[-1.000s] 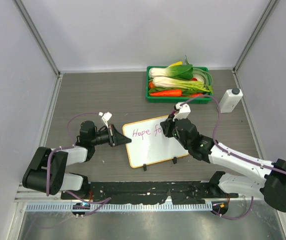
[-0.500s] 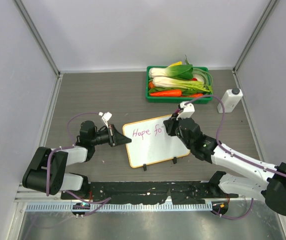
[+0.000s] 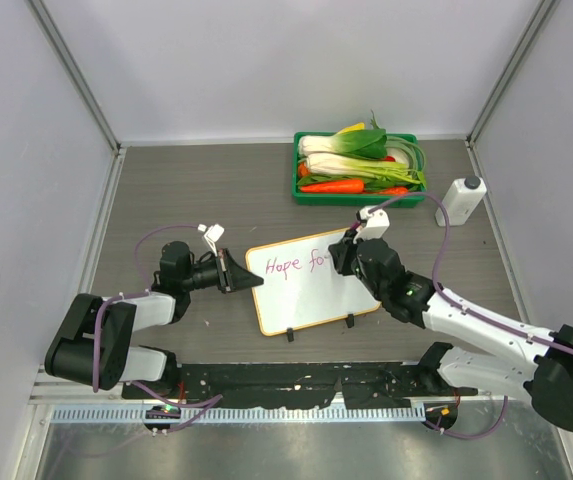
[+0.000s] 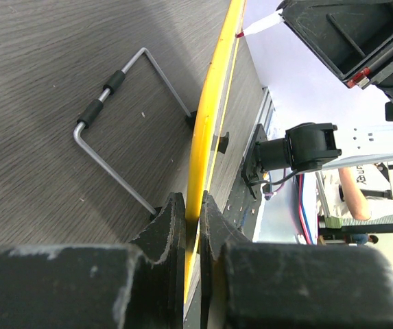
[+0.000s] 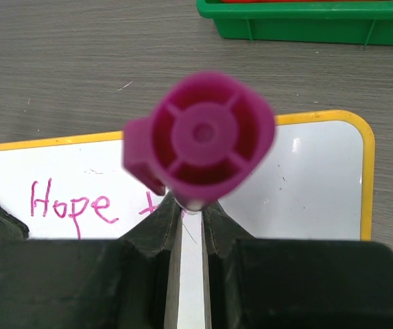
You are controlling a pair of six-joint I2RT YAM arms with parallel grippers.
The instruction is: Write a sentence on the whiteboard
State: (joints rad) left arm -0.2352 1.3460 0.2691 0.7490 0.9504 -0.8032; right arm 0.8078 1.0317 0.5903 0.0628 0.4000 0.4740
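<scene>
The whiteboard (image 3: 311,295) is propped at a slant in front of the arms, white with a yellow-orange rim (image 4: 210,116). Pink writing (image 3: 288,265) on its upper part reads "Hope fo", with "Hope" (image 5: 73,202) clear in the right wrist view. My left gripper (image 3: 249,279) is shut on the board's left edge, the rim pinched between its fingers (image 4: 191,205). My right gripper (image 3: 346,255) is shut on a magenta marker (image 5: 203,140) held upright over the board's top right part. The marker's tip is hidden under its own body.
A green tray (image 3: 306,192) of vegetables stands at the back, its wall (image 5: 306,24) just beyond the board. A white bottle (image 3: 461,200) stands at the right. The board's wire stand (image 4: 114,130) holds it up from behind.
My right gripper with the marker has shifted slightly right along the first line, and the pink strokes after "Hope" have grown. The left gripper and the board have not moved.
</scene>
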